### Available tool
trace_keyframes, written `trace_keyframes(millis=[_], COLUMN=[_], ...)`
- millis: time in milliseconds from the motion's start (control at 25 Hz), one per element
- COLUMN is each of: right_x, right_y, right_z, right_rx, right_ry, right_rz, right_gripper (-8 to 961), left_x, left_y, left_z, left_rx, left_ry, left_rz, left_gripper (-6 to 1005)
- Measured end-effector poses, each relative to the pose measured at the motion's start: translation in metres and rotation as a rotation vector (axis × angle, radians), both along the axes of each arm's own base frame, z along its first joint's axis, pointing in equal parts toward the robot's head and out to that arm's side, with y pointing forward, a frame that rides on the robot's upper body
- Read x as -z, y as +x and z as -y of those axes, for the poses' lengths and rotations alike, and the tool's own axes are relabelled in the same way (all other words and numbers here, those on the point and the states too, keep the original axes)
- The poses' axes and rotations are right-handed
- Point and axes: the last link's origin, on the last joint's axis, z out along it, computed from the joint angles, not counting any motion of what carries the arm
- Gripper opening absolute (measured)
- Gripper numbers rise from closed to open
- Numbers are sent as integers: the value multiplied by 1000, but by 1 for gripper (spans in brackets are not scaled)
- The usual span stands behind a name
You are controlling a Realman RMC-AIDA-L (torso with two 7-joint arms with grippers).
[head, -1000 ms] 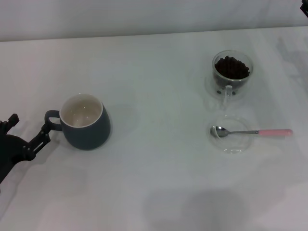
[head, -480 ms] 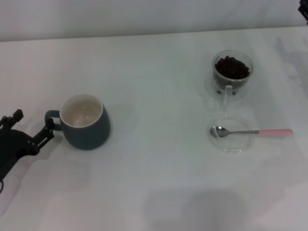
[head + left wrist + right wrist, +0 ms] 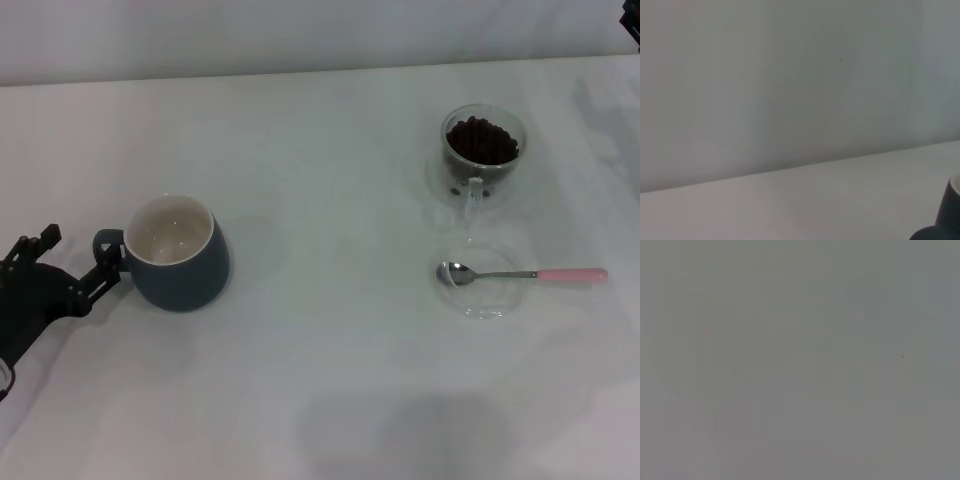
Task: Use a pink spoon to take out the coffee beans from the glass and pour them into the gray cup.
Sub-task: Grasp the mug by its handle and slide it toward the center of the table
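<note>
The gray cup (image 3: 180, 255) stands at the left of the table, cream inside, with its loop handle pointing left. My left gripper (image 3: 80, 256) is open right beside that handle, and one fingertip (image 3: 110, 268) is close under it. The cup's dark edge (image 3: 950, 212) shows in the left wrist view. At the right rear, the glass (image 3: 482, 155) holds the coffee beans (image 3: 482, 140). The pink spoon (image 3: 520, 274) lies in front of it, its bowl resting in a shallow clear dish (image 3: 484, 305) and its handle pointing right. Only a dark bit of my right arm (image 3: 632, 18) shows, in the top right corner.
The white table (image 3: 330, 200) ends at a pale wall at the back. The right wrist view shows only a blank grey surface.
My left gripper has moved to the right, closer to the gray cup's handle. The cup, glass and spoon have not moved.
</note>
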Motion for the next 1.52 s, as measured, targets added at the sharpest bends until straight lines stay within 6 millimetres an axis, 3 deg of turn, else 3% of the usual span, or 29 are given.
trace_keyframes(millis=[120, 440, 640, 880, 1080, 1520], right_x=[0, 0, 0, -1, -1, 1], right_y=[0, -1, -2, -2, -4, -14], right_z=[0, -1, -1, -1, -3, -12], right_rx=[-1, -4, -8, -7, -13, -39], right_ry=[1, 1, 2, 6, 6, -6], right_rz=[-2, -3, -7, -10, -9, 4], right_gripper=[856, 857, 856, 857, 857, 856], left_x=[2, 12, 14, 16, 21, 43], left_y=[2, 9, 12, 17, 26, 66], left_z=[0, -2, -4, -5, -7, -26], left_rx=[5, 11, 19, 29, 62, 178], left_ry=[0, -9, -12, -11, -28, -113], left_rz=[-2, -19, -21, -5, 1, -12], left_gripper=[868, 670, 434, 221, 104, 105])
